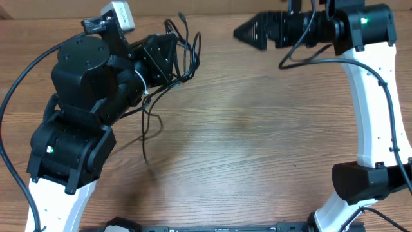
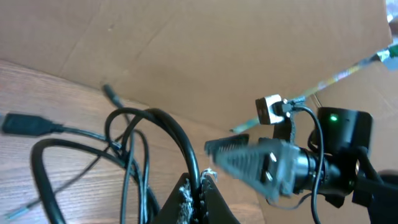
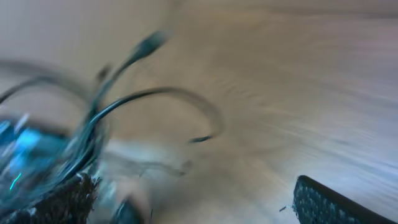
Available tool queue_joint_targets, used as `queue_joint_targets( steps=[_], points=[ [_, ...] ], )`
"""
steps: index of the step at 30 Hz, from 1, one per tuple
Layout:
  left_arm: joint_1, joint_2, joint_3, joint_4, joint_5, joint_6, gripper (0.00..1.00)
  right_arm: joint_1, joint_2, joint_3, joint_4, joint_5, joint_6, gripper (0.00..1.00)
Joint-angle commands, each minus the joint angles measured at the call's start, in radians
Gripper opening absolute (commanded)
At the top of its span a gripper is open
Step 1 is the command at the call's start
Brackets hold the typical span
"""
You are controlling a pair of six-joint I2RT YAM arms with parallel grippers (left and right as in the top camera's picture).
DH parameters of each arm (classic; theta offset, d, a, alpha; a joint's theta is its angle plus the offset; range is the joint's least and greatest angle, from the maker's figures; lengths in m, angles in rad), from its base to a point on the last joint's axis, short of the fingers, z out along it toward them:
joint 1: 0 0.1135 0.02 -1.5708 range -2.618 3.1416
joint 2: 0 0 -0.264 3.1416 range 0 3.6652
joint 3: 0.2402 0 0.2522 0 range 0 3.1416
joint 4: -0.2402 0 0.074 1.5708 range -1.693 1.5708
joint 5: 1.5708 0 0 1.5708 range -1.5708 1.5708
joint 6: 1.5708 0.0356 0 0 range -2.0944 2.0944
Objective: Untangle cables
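Just ahead of my right claw (image 1: 238,32), jaws apart, the cables (image 2: 177,129) trail down from my clamped left claw (image 2: 196,196).

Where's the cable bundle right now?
Overhead view, upper left: the cables are clamped by the left gripper, loose strands hanging above the table; the right gripper sits apart to their right.

The cables (image 1: 187,48) are found bunched at the rear left of the table (image 1: 257,142), gathered in the left gripper (image 1: 168,57). One strand hangs down above the tabletop. The right gripper (image 1: 241,31) is placed right of the bunch, apart from it. A cardboard panel (image 2: 217,56) is set behind.
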Motion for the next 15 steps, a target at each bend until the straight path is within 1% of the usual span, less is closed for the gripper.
queue_joint_targets(
  steps=[1, 3, 4, 5, 6, 8, 11, 12, 15],
  points=[
    [0.004, -0.005, 0.029, 0.007, 0.085, 0.097, 0.04, 0.019, -0.007, -0.003, -0.074, -0.211, -0.312, 0.98],
    [0.004, -0.005, 0.029, 0.003, 0.138, 0.150, 0.04, 0.039, -0.007, -0.003, -0.159, -0.211, -0.444, 0.97],
    [0.004, -0.005, 0.029, -0.004, 0.156, 0.157, 0.04, 0.051, -0.007, -0.003, -0.202, -0.211, -0.507, 0.96],
    [0.004, -0.005, 0.029, -0.013, 0.161, 0.157, 0.04, 0.063, -0.007, -0.003, -0.234, -0.211, -0.550, 0.95],
    [0.004, -0.005, 0.029, -0.022, 0.168, 0.160, 0.04, 0.076, -0.007, -0.003, -0.256, -0.211, -0.573, 0.92],
    [0.004, -0.004, 0.029, -0.035, 0.187, 0.191, 0.05, 0.103, -0.007, -0.003, -0.278, -0.198, -0.582, 0.81],
    [0.004, -0.004, 0.029, -0.061, 0.202, 0.210, 0.04, 0.144, -0.007, -0.003, -0.284, -0.155, -0.585, 0.80],
    [0.004, -0.004, 0.029, -0.063, 0.217, 0.235, 0.04, 0.159, -0.007, -0.003, -0.282, -0.138, -0.585, 0.80],
    [0.004, -0.005, 0.029, -0.071, 0.242, 0.290, 0.04, 0.189, -0.007, -0.003, -0.280, -0.114, -0.585, 0.76]
  ],
)
